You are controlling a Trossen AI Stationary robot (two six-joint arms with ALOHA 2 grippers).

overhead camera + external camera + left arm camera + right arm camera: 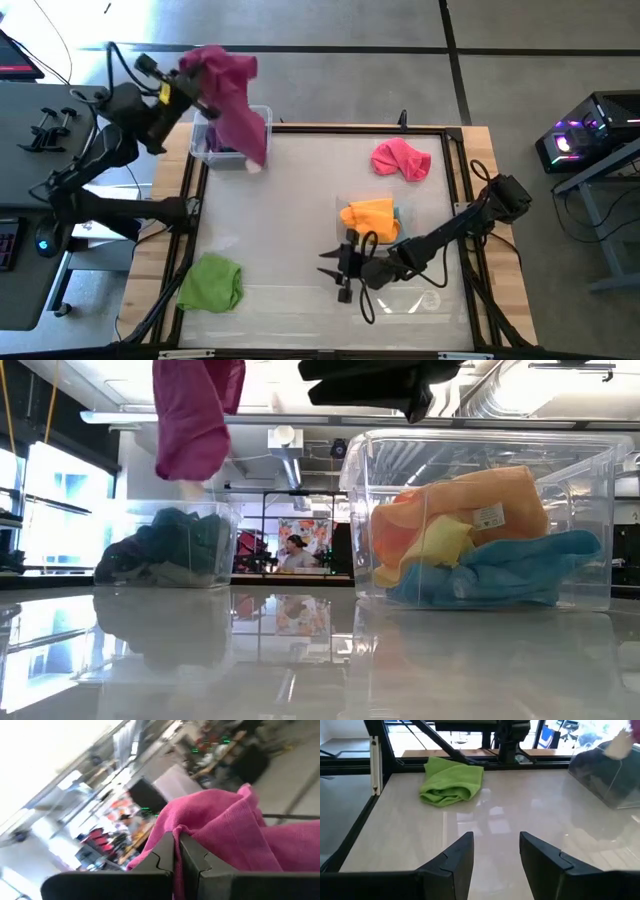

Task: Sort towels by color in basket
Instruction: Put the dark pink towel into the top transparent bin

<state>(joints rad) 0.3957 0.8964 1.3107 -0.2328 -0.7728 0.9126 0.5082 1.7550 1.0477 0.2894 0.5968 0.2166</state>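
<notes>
My left gripper [197,75] is shut on a magenta towel [238,105], held high above a clear basket [214,146] at the table's far left. The low view shows the towel [192,415] hanging over that basket [165,550], which holds dark green and grey cloths. A second clear basket [590,490] near the middle holds orange [370,217], yellow [440,540] and light blue [500,570] towels. A pink towel [401,160] and a lime green towel [211,282] lie bunched on the table. My right gripper [338,270] is open and empty, well above the table beside the orange towel. My left gripper pinches a bunched fold of the magenta towel [172,827] between its two fingers. One layer or several, I cannot tell. The towel is lifted clear and hangs slack below the fingers, its lower end [255,150] over the far-left basket's rim.
A dark frame [190,190] runs around the table top. The lime green towel also shows in the right wrist view [452,782], ahead of my right gripper [495,852], across bare table. A computer and desks stand outside the table.
</notes>
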